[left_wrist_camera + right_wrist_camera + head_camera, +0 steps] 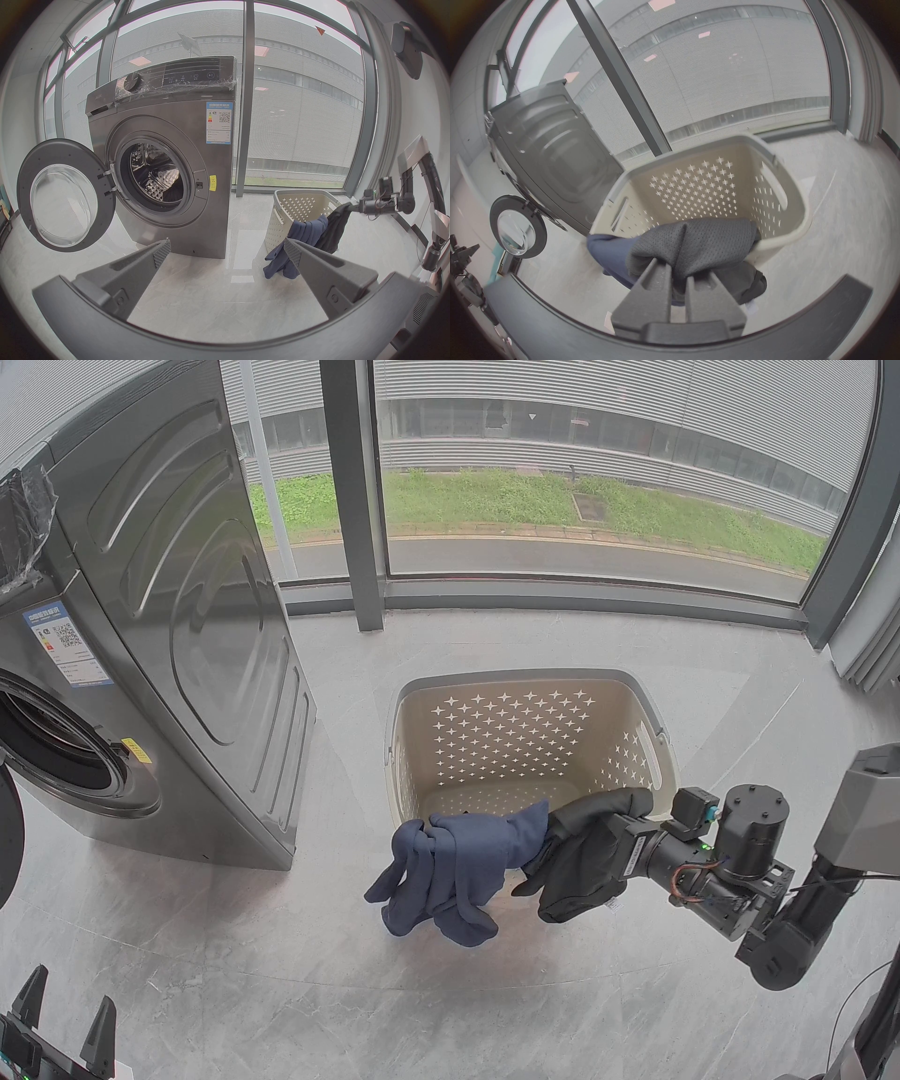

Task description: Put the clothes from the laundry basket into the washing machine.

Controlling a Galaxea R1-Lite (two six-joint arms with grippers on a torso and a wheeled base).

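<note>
Right gripper [678,274] hold is the weak point. It pinches a dark grey garment [693,241], and a blue garment [457,866] hangs beyond it over the near rim of the basket [525,677]. Whether the jaws bite the blue one cannot be told. If not, it may slide to the floor on the way to the washing machine [178,140], well apart, door [61,197] swung open. Dangling ends could snag the door opening. Right jaws are nearly together on cloth. Left gripper [226,243] is spread wide and holds nothing.
</note>
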